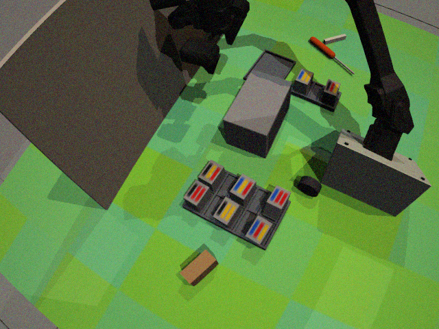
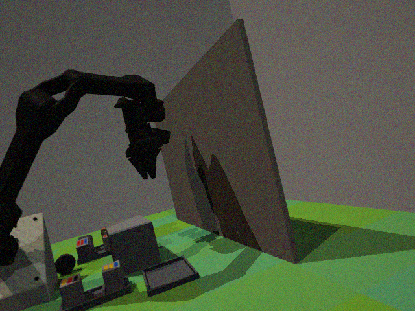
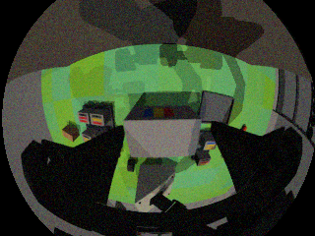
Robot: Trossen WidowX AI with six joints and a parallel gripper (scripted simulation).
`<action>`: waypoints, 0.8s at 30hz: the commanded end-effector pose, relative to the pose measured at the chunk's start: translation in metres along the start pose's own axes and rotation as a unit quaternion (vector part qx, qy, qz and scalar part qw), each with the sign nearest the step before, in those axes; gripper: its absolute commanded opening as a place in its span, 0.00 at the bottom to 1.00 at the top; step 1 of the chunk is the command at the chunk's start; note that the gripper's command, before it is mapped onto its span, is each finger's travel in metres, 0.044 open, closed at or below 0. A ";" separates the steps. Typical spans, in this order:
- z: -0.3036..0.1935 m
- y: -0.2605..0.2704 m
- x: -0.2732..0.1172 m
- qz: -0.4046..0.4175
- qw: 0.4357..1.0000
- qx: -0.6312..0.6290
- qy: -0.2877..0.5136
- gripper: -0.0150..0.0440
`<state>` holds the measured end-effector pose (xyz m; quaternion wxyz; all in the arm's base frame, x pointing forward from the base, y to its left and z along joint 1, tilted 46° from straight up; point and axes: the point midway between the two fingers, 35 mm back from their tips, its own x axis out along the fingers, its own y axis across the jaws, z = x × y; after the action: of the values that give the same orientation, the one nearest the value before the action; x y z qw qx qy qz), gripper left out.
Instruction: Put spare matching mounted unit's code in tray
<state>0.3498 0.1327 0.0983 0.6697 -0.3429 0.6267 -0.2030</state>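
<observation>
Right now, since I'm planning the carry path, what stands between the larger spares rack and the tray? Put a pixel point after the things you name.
The big grey block (image 1: 256,101) (image 2: 133,242) (image 3: 164,138) stands between the larger rack (image 1: 253,205) and the tray (image 1: 271,65); the top view shows it.

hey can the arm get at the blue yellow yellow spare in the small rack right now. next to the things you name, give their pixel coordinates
Probably yes: the gripper (image 2: 150,177) (image 3: 168,128) is open and empty, and nothing covers that spare (image 1: 304,78) (image 2: 111,267), though the grey box (image 1: 258,102) (image 2: 133,244) (image 3: 162,138) close beside it may crowd the fingers.
</observation>
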 end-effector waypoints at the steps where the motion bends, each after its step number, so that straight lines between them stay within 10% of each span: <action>1: 0.000 0.000 0.000 -0.002 1.000 -0.005 0.000 1.00; 12: -0.019 0.064 0.010 0.006 0.981 -0.193 -0.002 1.00; 24: -0.115 0.194 0.058 0.008 0.763 -0.647 -0.002 1.00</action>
<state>0.2449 0.2011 -0.0496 0.3796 -0.6491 0.6341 0.1801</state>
